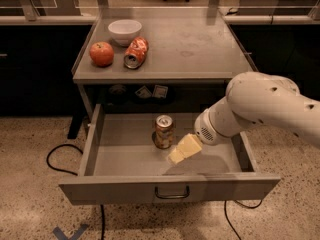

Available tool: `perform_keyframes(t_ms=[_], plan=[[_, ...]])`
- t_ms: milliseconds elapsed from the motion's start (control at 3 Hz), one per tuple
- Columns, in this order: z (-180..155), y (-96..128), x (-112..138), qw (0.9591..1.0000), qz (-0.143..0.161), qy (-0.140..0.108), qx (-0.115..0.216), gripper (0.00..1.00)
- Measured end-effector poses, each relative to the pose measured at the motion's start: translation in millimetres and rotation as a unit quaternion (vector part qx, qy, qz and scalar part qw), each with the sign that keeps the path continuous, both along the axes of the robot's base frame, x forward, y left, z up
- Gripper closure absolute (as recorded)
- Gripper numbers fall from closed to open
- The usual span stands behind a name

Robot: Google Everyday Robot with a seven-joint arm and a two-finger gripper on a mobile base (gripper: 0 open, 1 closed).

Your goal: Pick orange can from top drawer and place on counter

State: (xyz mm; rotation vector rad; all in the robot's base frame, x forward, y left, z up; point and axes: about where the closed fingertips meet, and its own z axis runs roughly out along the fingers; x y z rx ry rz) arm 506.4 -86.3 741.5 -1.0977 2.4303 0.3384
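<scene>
The orange can point(163, 131) stands upright in the middle of the open top drawer point(125, 156), silver top up. My gripper point(183, 149) with pale yellow fingers reaches in from the right on a white arm. It hangs over the drawer just right of and in front of the can, close to it but apart. The counter point(200, 49) is the grey top above the drawer.
On the counter's left stand a white bowl point(124, 31), a red apple point(101, 53) and a dented red-orange can point(136, 52) on its side. The drawer's handle point(172, 194) faces the front. Black cables point(60, 159) lie on the speckled floor.
</scene>
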Motion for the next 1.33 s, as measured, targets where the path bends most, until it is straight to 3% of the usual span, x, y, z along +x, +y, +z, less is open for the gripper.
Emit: perform_keyframes(t_ms=[333,667,1000,1333], plan=[[-13,-2,7,0.9999,-0.013,0.000,-0.004,0.00],[-43,29,19,0.9999,0.008,0.012,-0.004,0.00],[-67,80,40,0.9989,0.034,0.019,0.026,0.00],[-67,80,40,0.9989,0.034,0.019,0.026,0.00]])
